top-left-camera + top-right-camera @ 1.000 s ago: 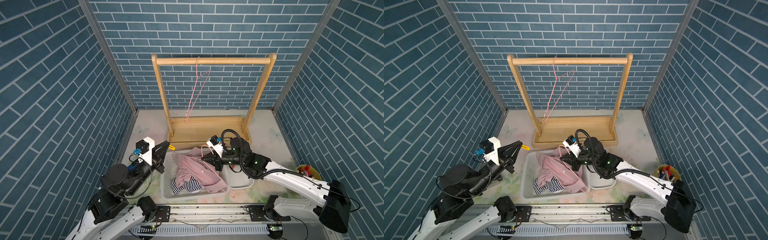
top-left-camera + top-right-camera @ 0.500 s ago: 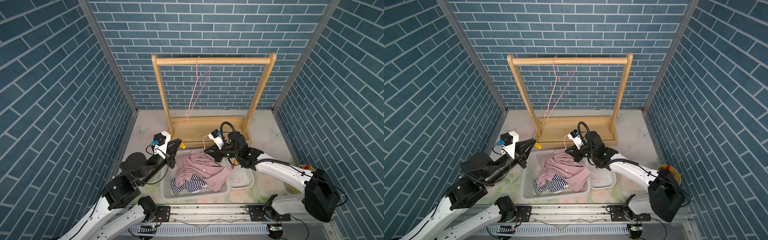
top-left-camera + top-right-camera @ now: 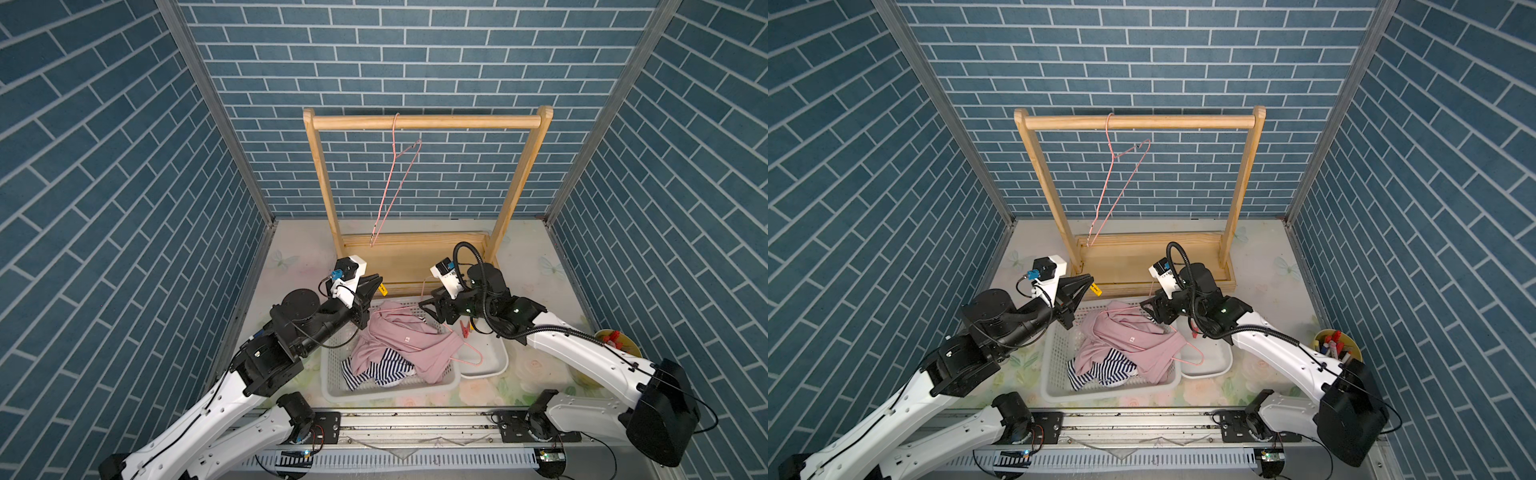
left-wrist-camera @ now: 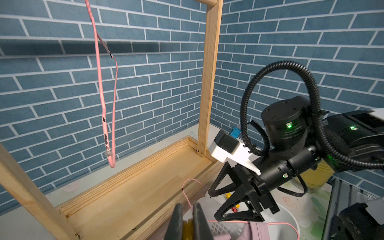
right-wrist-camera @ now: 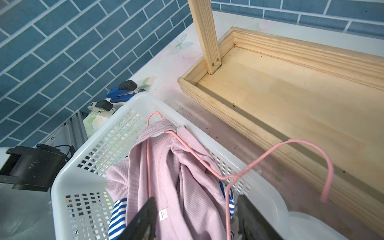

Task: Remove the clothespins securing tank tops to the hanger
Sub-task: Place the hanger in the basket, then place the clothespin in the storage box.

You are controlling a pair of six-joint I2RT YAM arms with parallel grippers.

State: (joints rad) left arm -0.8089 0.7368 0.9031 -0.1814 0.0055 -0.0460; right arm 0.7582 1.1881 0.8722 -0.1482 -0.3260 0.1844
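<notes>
Basket rim (image 3: pixel 386 391) below right tool (image 3: pixel 430 313)

Noted a wooden rack (image 3: pixel 424 122) at the rear of the desk (image 3: pixel 528 266), upright, its two posts fixed into a shallow wooden base box. Found a white perforated basket (image 3: pixel 390 390) just in front of that base, with a white tray (image 3: pixel 494 361) just beside it (on the side nearer the cup). Recorded a yellow cup (image 3: pixel 1320 333) well apart at the desk's edge, holding markers (count not clear). Picked up in the right wrist view only: a blue stapler (image 5: pixel 122 92) and a white stapler (image 5: pixel 100 107), lying side by side near the basket's corner, close to the wall. Observed floral covering on the desk, blue brick-pattern walls (image 3: pixel 415 62) on three sides, and a metal rail (image 3: pixel 415 424) along the front.
</notes>
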